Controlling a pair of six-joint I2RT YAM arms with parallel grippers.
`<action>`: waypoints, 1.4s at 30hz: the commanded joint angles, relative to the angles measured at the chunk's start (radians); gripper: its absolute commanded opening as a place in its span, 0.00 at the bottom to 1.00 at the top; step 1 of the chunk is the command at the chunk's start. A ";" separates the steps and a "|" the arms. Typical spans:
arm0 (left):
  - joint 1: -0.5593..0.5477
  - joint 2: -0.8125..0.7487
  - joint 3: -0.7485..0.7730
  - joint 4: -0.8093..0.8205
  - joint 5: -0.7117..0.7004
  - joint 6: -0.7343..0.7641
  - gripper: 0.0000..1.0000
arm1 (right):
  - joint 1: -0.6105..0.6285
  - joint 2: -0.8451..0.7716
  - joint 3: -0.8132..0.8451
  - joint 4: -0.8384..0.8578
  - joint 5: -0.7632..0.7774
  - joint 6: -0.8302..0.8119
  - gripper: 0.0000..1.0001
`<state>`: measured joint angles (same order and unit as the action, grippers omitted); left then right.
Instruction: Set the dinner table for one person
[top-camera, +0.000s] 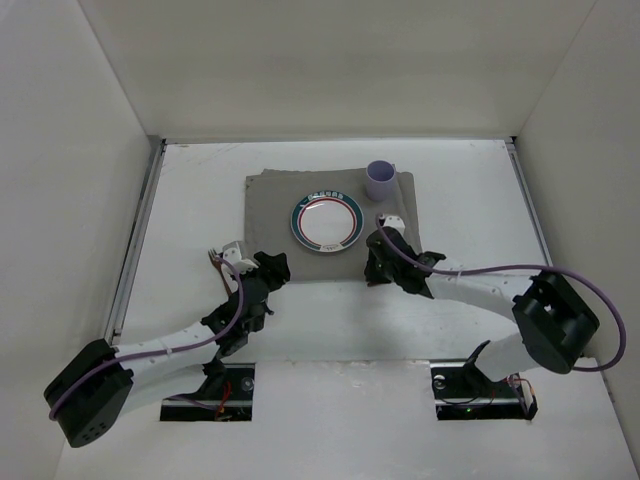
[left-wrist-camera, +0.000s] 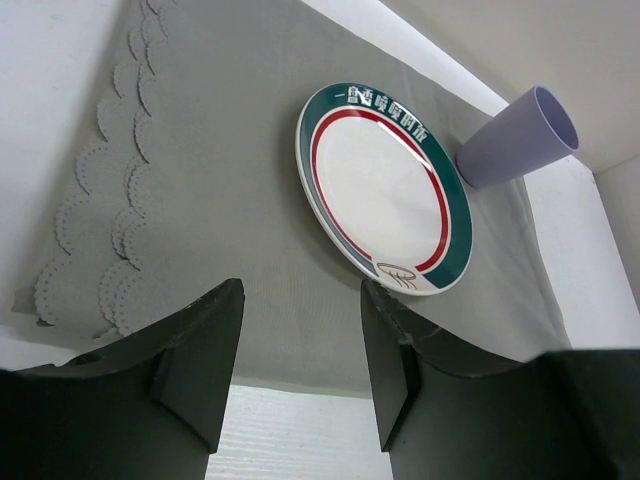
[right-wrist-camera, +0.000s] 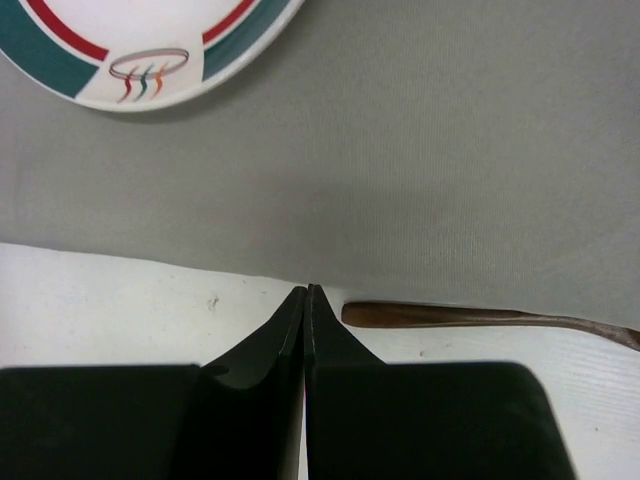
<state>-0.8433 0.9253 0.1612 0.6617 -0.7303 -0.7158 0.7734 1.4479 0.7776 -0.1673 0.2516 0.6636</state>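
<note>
The right wrist view shows a slim brown handle, cut off at 3 o'clock, lying on the large matte white dinner table beside the edge of the grey cloth placemat. The right gripper holds its fingers together. The left gripper, fingers apart, hangs at the mat's 7 o'clock corner, with open table around.

White dinner table with grey placemat and brown-handled utensil on it
</note>
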 joint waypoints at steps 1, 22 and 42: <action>-0.003 -0.016 0.012 0.039 -0.012 -0.008 0.48 | 0.008 -0.012 -0.021 0.049 -0.020 0.022 0.06; -0.001 -0.031 0.008 0.039 -0.017 -0.004 0.48 | -0.023 0.025 -0.061 -0.014 -0.023 0.036 0.07; -0.013 -0.028 0.021 0.039 -0.009 -0.008 0.48 | -0.033 -0.383 -0.176 -0.363 0.156 0.278 0.49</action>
<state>-0.8513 0.9150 0.1612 0.6617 -0.7300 -0.7158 0.7567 1.0786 0.5678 -0.4614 0.3347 0.8764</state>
